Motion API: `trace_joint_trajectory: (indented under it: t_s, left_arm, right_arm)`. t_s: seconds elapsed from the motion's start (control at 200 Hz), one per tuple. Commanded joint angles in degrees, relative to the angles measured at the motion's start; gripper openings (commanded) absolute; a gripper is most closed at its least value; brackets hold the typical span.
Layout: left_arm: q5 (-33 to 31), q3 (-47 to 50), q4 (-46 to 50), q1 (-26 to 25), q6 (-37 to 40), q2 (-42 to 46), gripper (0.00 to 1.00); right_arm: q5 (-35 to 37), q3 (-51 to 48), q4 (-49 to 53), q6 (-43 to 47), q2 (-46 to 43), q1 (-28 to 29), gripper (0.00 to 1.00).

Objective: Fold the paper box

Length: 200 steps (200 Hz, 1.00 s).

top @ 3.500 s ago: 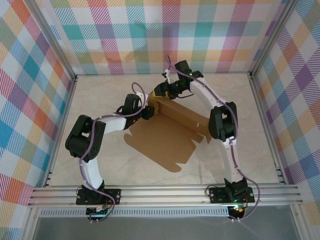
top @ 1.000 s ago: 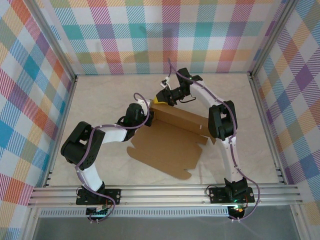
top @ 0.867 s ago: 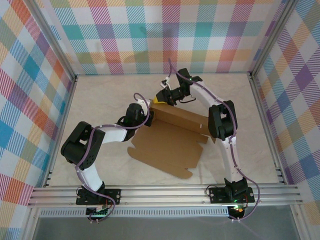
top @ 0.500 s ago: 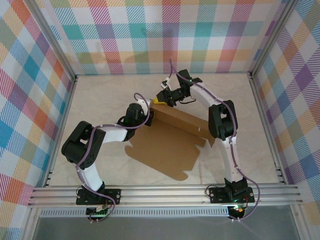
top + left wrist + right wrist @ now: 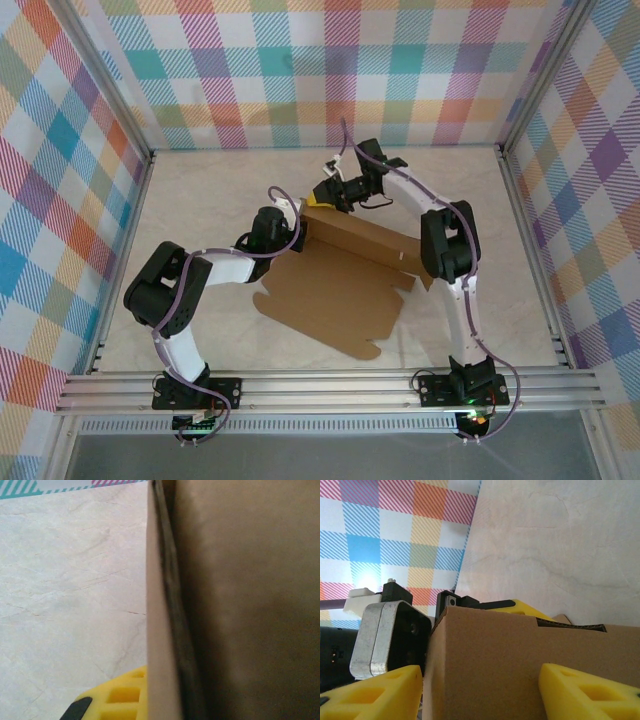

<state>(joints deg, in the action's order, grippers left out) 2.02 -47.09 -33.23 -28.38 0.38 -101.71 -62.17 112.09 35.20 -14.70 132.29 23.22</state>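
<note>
The paper box (image 5: 335, 300) is a brown cardboard sheet lying flat mid-table, with one long wall (image 5: 360, 238) folded up along its far edge. My left gripper (image 5: 297, 226) is shut on the left end of that wall. In the left wrist view the wall's edge (image 5: 159, 630) runs straight up between the jaws, one yellow finger (image 5: 116, 696) showing beside it. My right gripper (image 5: 326, 194) hovers at the same far-left corner. Its jaws (image 5: 480, 685) are open, and the yellow fingers (image 5: 375, 692) stand either side of the cardboard face (image 5: 485, 655).
The pale table (image 5: 200, 190) is fenced by metal rails and checked walls (image 5: 300, 70). The left gripper's body (image 5: 390, 635) sits just behind the cardboard corner, close to my right fingers. Bare table lies on the far left and near right.
The right jaws are about as wide open as before around the wall's corner. The left jaws have closed down fully on the wall's end. The sheet has shifted a few centimetres toward the near right.
</note>
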Motion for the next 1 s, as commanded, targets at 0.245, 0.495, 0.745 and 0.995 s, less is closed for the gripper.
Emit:
trace_joint_trajectory:
  t_s: [0.245,0.495,0.745,0.995]
  left_arm:
    - [5.2,1.05,0.48,0.97,-2.96,-2.57,0.0]
    - [-3.58,5.11,0.24,-1.79,2.78,1.31,0.0]
    - [-7.47,5.96,-1.64,-2.38,5.01,0.65,0.11]
    - [-3.95,5.95,-4.69,-1.74,1.55,-1.57,0.15]
  right_arm:
    - [2.02,1.74,3.89,0.14,0.77,0.11,0.64]
    - [10.14,0.63,8.56,5.38,1.02,1.03,0.64]
    - [6.55,-2.22,5.02,4.1,1.19,1.04,0.58]
    - [1.04,-1.89,4.54,4.11,2.53,0.96,0.57]
